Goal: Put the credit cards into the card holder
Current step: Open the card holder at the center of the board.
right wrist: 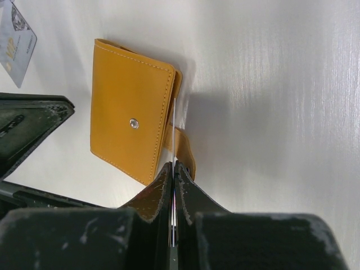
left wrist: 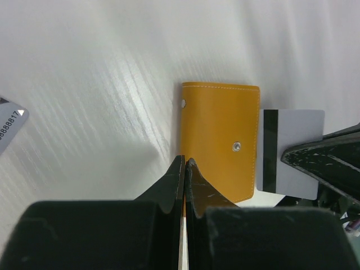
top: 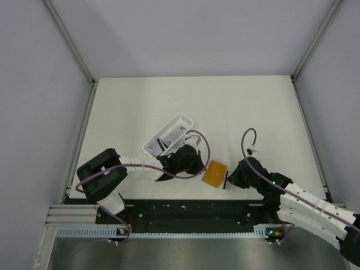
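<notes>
The orange-tan card holder (top: 214, 174) lies on the white table between my two grippers, its silvery snap dot facing up. It also shows in the left wrist view (left wrist: 219, 140) and the right wrist view (right wrist: 126, 107). My left gripper (top: 200, 168) (left wrist: 184, 160) is shut, its tips at the holder's left edge. My right gripper (top: 228, 180) (right wrist: 173, 164) is shut on a white credit card with a black stripe (left wrist: 292, 152). The card stands on edge against the holder's right side, beside a raised orange flap (right wrist: 187, 152). In the right wrist view the card (right wrist: 174, 121) is seen edge-on.
A long white tray (top: 183, 119) with dark-marked cards (top: 169, 140) stands behind the left gripper. A loose card lies on the table, at the left in the left wrist view (left wrist: 8, 126) and top left in the right wrist view (right wrist: 14, 42). Metal rails border the table.
</notes>
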### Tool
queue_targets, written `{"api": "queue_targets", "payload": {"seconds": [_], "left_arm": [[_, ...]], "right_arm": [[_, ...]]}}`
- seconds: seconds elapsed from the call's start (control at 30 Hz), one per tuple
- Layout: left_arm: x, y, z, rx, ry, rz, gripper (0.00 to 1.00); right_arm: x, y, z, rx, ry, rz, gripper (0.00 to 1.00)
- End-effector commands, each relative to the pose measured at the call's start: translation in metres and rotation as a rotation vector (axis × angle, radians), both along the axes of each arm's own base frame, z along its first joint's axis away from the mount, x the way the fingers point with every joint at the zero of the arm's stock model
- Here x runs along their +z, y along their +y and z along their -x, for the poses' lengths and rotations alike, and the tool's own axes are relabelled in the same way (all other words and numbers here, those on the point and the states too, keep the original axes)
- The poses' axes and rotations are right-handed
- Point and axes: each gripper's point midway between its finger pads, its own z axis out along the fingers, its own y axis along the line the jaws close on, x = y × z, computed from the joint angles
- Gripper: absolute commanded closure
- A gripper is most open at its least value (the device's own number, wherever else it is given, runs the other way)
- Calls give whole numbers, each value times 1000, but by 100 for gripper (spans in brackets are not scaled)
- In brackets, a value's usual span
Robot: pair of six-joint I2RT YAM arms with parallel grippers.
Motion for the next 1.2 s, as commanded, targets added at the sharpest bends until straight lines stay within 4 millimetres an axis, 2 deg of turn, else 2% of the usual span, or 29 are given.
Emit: {"api": "queue_targets", "payload": {"seconds": [0.0,0.33,0.57,0.83,1.0,1.17], "left_arm": [[-13,-3,4,-22,22,-10,100],[-23,-16,17,-83,58,-3,100],[-26,-22,25,-102,66,0,100],[-32,-20,25,-96,76,-15,100],[-37,-17,25,-96,76,-39,100],[-45,-6,20,-64,63,-104,100]], "right_arm": [[6,5,-6,-6,-33,-21,100],[5,10,-9,4,-30,-28,100],[15,18,-12,27,-53,-58,100],[33,25,-12,67,-92,-104,100],[35,24,-11,74,-92,-91,100],[37,21,-11,68,-103,-86,100]]}}
